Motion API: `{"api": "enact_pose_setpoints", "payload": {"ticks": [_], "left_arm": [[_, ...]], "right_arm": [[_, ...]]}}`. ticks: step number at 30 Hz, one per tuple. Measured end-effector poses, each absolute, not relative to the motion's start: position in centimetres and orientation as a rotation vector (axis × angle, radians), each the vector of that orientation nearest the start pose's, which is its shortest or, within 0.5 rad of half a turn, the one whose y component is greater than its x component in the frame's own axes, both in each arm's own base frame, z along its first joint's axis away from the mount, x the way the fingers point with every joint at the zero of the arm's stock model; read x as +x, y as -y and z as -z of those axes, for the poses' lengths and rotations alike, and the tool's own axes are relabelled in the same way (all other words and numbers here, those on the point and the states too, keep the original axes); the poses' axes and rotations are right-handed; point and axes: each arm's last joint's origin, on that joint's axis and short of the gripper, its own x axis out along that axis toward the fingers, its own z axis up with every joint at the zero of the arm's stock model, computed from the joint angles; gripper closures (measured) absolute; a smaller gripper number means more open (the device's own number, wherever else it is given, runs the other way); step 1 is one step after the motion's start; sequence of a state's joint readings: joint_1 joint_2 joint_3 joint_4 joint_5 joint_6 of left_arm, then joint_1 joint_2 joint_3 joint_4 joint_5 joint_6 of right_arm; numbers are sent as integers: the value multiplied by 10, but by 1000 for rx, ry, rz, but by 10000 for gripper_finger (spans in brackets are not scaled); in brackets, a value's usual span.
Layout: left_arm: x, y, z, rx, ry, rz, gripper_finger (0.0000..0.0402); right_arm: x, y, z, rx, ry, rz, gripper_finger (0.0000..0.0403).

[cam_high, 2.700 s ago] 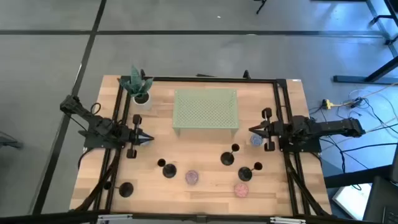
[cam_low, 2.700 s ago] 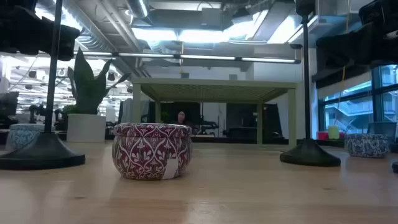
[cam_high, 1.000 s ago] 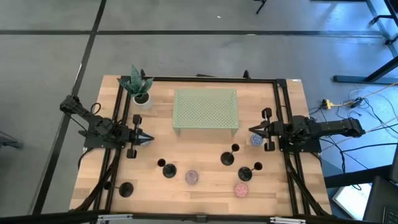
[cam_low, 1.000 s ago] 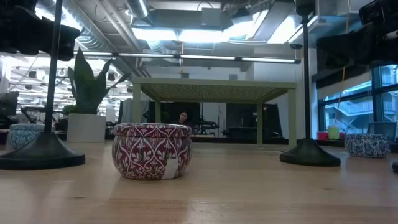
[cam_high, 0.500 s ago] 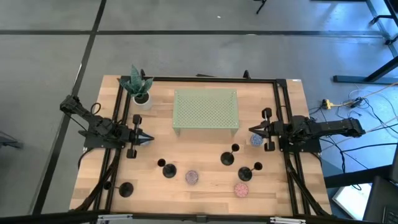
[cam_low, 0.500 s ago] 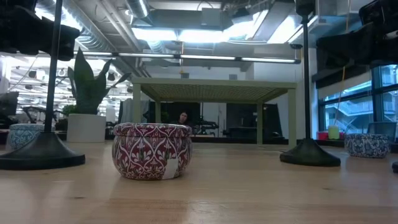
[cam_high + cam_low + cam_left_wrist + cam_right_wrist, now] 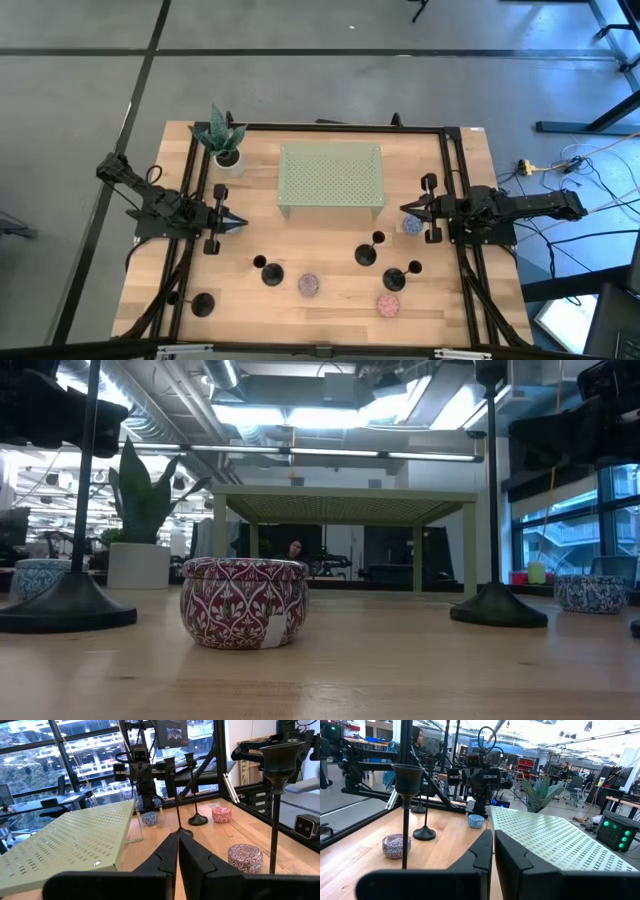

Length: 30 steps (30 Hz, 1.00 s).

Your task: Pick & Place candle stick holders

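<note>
The wooden tabletop is seen whole from above, framed by black rails. At its far middle stands a pale green perforated stand, with a potted plant at the far left corner. The left arm is parked at the left edge, its left tool drawn to a narrow point with the fingers together; the right tool is likewise closed and empty at the right edge, just beside a blue patterned puck.

The four candle stick holders are all found on the near half of the tabletop: one at the near left, one left of centre, one right of centre and one farther right. Two pink speckled pucks lie among them. No holder is touched by either tool.

Risk is judged as follows: the stems are thin and tall above their discs, so a holder may be tipped by an off-centre approach, and a neighbouring puck may be struck by the closing fingers.

The layout is given only by the high view. Stem height and the stand's open underside are shown best by the low view, where a pink puck fills the foreground. In the left wrist view a cup top is shown close up.
</note>
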<state>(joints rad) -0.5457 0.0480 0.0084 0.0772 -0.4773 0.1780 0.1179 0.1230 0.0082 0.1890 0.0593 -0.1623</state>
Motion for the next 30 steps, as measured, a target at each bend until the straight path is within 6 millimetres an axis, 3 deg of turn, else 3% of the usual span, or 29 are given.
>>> {"api": "enact_pose_setpoints", "payload": {"ticks": [18, 22, 24, 30], "left_arm": [[90, 39, -170, 160, 39, 65, 389], [90, 39, -170, 159, 41, 65, 391], [90, 39, -172, 164, 57, 63, 390], [90, 39, -174, 139, 73, 62, 390]], "right_arm": [[104, -11, -174, -152, 78, -53, 379], [104, -14, -175, 139, 67, -166, 379], [103, -14, -179, 203, 99, -180, 379], [103, -12, -183, 62, 157, -107, 379]]}}
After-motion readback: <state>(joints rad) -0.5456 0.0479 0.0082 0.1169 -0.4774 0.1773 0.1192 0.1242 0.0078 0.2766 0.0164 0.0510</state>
